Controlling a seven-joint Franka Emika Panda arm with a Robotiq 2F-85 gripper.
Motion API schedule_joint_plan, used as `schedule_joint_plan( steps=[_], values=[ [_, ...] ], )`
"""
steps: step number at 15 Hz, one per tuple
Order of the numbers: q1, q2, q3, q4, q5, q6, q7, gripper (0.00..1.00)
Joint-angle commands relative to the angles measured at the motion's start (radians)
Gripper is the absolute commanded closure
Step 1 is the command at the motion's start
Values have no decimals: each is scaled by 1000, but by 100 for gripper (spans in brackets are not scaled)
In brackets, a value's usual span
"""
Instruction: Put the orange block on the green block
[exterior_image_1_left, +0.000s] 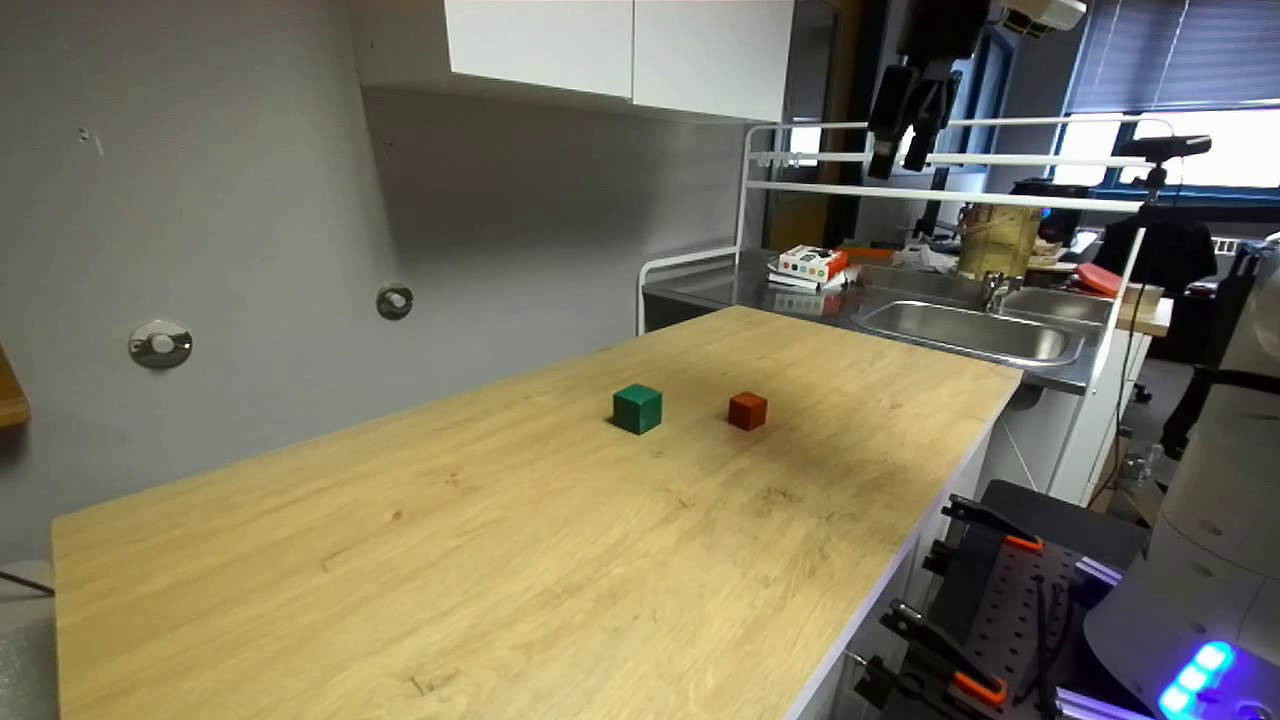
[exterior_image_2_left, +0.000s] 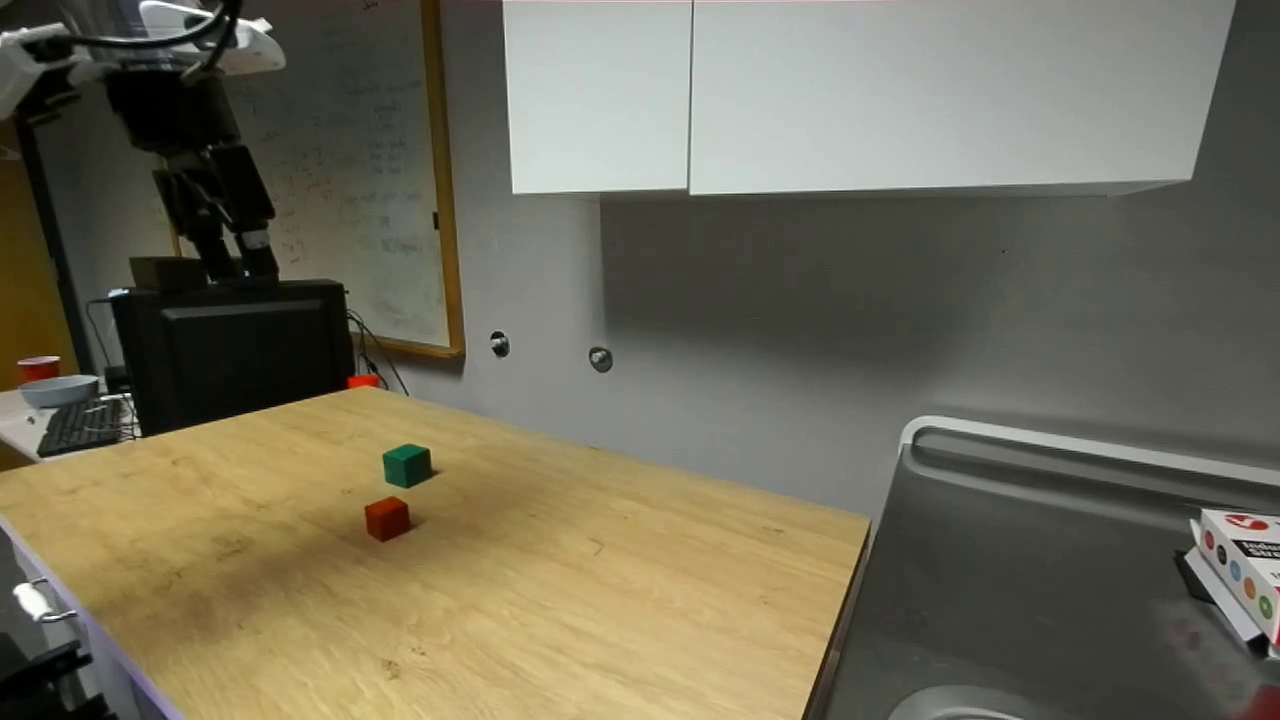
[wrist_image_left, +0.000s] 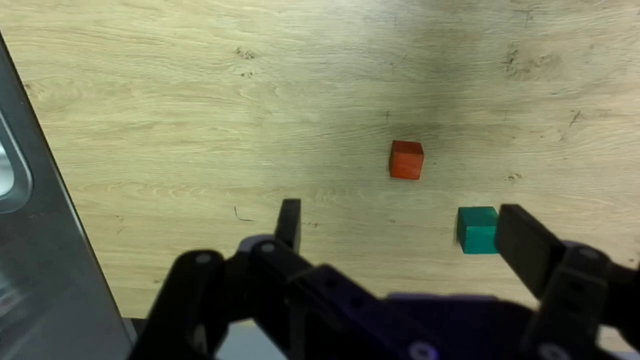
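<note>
The orange block, a small red-orange cube, rests on the wooden tabletop in both exterior views and the wrist view. The green block, a small dark green cube, rests on the tabletop a short gap away in both exterior views. In the wrist view the green block is partly hidden by the right finger. My gripper is open and empty, with its fingers wide apart. In both exterior views the gripper hangs high above the tabletop, away from both blocks.
The wooden tabletop ends beside a steel sink counter. White cabinets hang on the wall above. A white rail frame stands behind the counter. A small box lies on the counter. A black monitor stands beyond the table.
</note>
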Motion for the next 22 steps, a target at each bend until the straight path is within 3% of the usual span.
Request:
schedule_joint_plan(
  steps=[1,13,22],
  values=[
    [10,69,-9,10,12,32,15,0],
    [60,540,-53,45,175,369,-72,0],
    [40,893,-31,197,289,333,-165,0]
  ],
)
